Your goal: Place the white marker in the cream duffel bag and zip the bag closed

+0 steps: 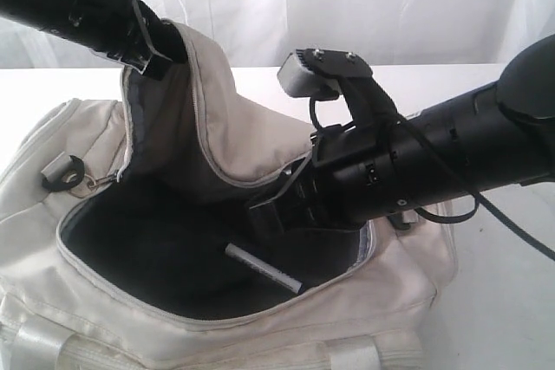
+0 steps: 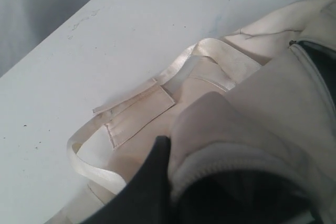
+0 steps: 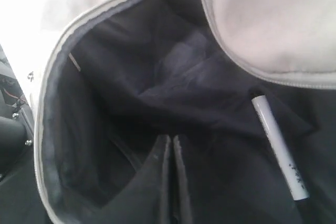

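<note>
Jaws shut and empty, your right gripper [image 3: 172, 174] hangs inside the cream duffel bag [image 1: 390, 288], the white marker [image 3: 277, 148] lying nearly parallel beside it on the lining [image 3: 131, 77], while your left gripper [image 1: 159, 60] apparently pinches the flap [image 1: 221, 114].

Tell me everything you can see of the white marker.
The white marker is a slim, smooth, plastic-looking stick with a white barrel, a dark cap at one end and small dark print near the other. It lies flat and free on the dark lining inside the open cream duffel bag. Only the lining touches it; the shut right end effector stands apart beside it.
</note>
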`<act>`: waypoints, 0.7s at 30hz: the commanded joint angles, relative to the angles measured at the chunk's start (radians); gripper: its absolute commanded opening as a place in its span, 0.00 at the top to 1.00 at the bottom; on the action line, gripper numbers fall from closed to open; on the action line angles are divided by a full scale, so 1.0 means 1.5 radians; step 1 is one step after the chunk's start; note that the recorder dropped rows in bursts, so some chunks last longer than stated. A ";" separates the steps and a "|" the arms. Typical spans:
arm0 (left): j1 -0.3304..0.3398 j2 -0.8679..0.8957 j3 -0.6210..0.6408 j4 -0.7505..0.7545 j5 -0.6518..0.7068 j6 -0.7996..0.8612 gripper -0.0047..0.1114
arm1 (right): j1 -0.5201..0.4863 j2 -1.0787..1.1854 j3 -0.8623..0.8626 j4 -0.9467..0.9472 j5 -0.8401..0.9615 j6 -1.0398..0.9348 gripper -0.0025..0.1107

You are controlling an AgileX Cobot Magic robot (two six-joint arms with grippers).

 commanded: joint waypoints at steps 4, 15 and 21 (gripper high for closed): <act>0.002 -0.008 -0.002 -0.011 0.010 0.000 0.96 | 0.003 -0.012 0.002 -0.038 -0.006 -0.015 0.98; 0.002 -0.008 -0.002 -0.012 0.014 -0.005 0.96 | 0.008 0.002 0.002 -0.060 -0.004 -0.031 0.98; 0.002 -0.008 -0.002 -0.011 0.109 -0.008 0.87 | 0.008 -0.030 -0.006 -0.046 -0.008 -0.049 0.98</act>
